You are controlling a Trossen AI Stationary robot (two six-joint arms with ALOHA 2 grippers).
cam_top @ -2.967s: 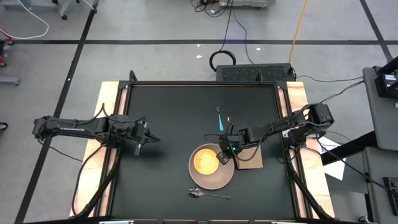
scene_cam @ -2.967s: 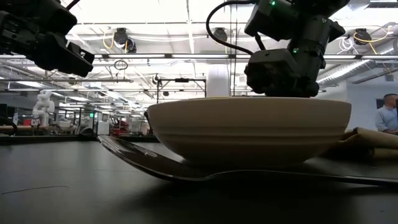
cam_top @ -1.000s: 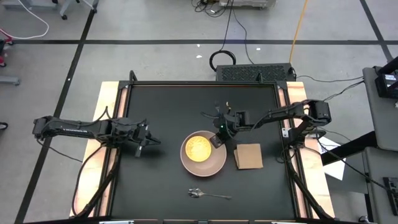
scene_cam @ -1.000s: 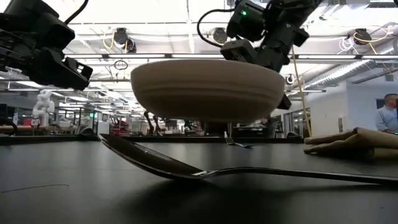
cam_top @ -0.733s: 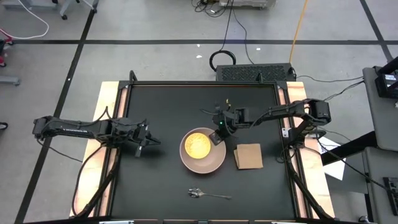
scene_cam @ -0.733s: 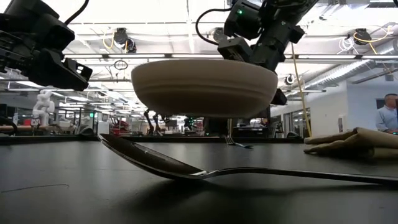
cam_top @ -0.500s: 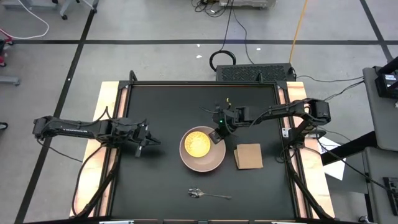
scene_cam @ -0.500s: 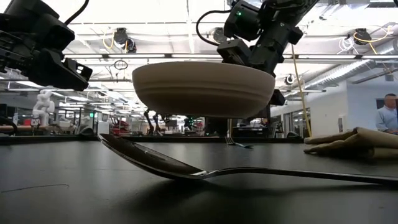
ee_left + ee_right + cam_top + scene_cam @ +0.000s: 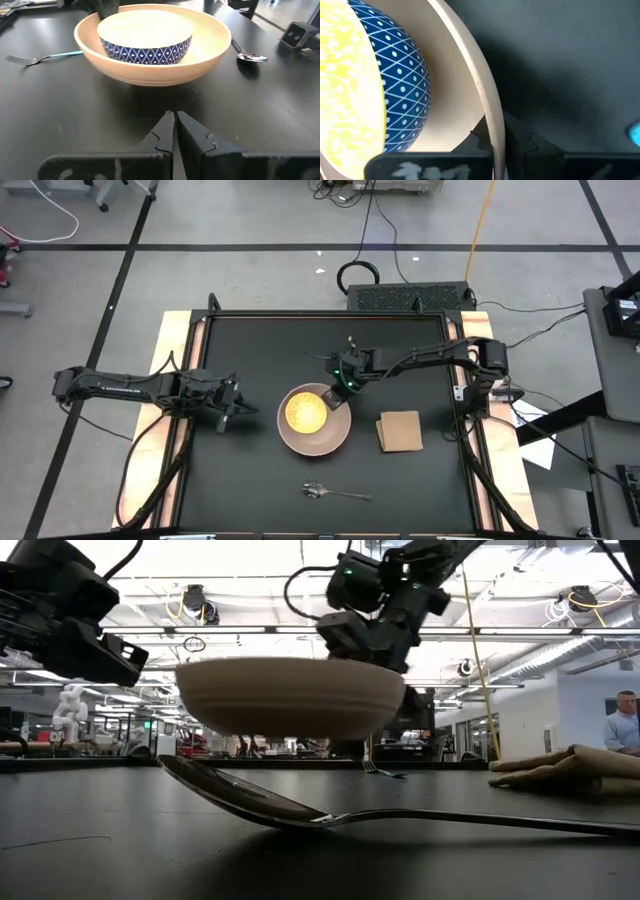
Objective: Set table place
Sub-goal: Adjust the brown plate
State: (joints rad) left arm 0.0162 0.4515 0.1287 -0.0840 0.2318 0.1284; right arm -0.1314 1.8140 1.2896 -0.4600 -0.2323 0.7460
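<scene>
The pale pink plate carries the yellow dish, whose outer wall is blue-patterned. It hangs above the table's middle, clear of the black top in the low view. My right gripper is shut on its far-right rim. My left gripper hovers shut to the plate's left, touching nothing. The silver spoon lies near the front edge. The tan napkin lies right of the plate. The blue-handled fork lies behind the plate. My right gripper pinches the plate's rim on its far-right side, one finger inside the plate and one outside. It comes slanting down from the table's far right. The plate is lifted clear and roughly level, the dish resting in it.
The table's black top shows bare on its far left and along the near left. Pale wooden strips run along both sides. Cables and a black box sit past the far edge. A person stands far off in the room.
My right gripper has carried the plate and dish toward the table's left edge and a little away from the near edge, still shut on the rim. The plate has stayed lifted and about level. Spoon, napkin and left arm have kept still.
</scene>
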